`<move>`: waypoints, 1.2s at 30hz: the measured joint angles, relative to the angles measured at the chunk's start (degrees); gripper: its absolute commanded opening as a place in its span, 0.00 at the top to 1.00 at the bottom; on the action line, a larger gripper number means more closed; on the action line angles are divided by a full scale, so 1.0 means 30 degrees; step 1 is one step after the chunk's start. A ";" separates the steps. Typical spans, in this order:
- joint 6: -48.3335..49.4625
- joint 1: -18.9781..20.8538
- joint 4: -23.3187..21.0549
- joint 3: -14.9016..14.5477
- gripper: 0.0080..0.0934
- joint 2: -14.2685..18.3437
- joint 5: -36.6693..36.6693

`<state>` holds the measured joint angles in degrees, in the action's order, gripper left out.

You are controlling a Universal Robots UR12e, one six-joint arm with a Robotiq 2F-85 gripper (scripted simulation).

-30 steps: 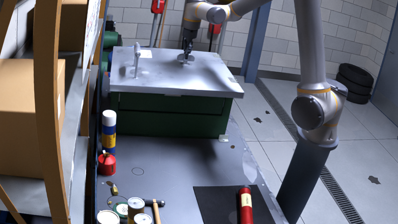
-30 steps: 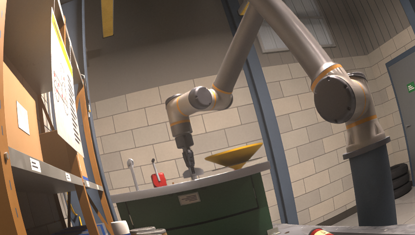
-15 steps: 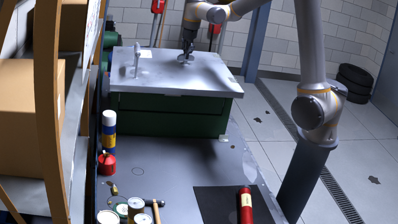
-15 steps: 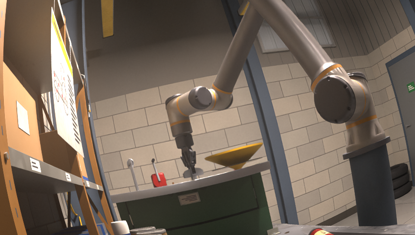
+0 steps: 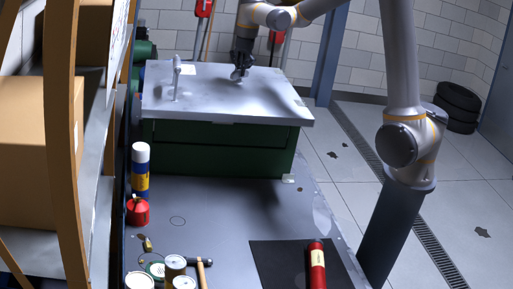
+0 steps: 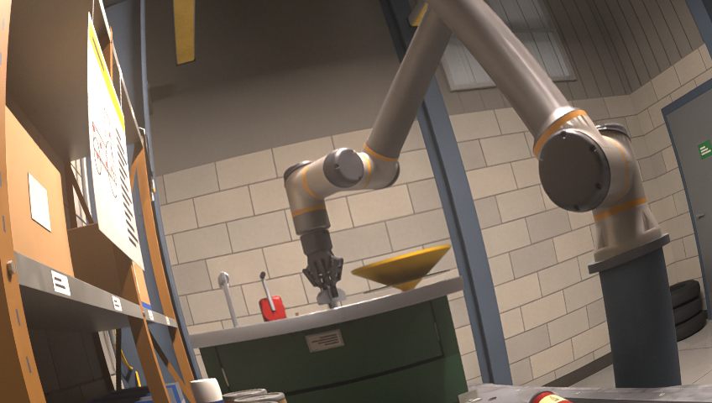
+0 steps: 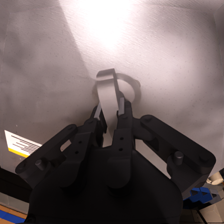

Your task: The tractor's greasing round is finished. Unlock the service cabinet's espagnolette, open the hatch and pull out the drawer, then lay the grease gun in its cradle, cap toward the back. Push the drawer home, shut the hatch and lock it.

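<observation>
The espagnolette handle (image 7: 108,100), a flat grey metal lever on a round boss, stands up from the steel hatch (image 5: 222,93) that tops the green service cabinet (image 5: 219,150). A thin metal rod with a knob (image 5: 176,77) rises near the hatch's left side. The red grease gun (image 5: 316,264) lies on a black ribbed mat (image 5: 298,264) at the near end of the bench, far from the cabinet. My gripper (image 5: 240,73) (image 6: 327,292) (image 7: 110,110) points down at the far middle of the hatch and is closed on the espagnolette handle.
A shelf rack with cardboard boxes (image 5: 39,150) lines the left side. A spray can (image 5: 140,168), a red can (image 5: 138,211), tins and a hammer (image 5: 199,265) crowd the bench's left edge. A blue pillar (image 5: 328,54) stands behind the cabinet's right corner.
</observation>
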<state>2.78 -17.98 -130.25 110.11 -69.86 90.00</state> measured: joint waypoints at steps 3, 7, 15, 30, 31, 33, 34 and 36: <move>0.1890 0.0000 0.0000 0.0000 1.00 0.0000 0.0000; 0.4441 0.0000 -0.0001 0.0000 1.00 0.0000 0.0000; 0.9337 0.0000 -0.0002 -0.0001 1.00 0.0001 0.0000; 1.6043 0.0000 -0.0003 -0.0001 1.00 0.0001 -0.0001; 1.6326 0.0000 -0.0003 -0.0001 1.00 0.0001 0.0000; 1.6827 0.0001 -0.0003 -0.0001 1.00 0.0001 0.0000; 1.7044 0.0001 -0.0003 -0.0001 1.00 0.0001 0.0000; 1.7413 0.0001 -0.0003 -0.0001 1.00 0.0001 0.0000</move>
<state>55.02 -17.98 -130.26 110.10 -69.86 90.00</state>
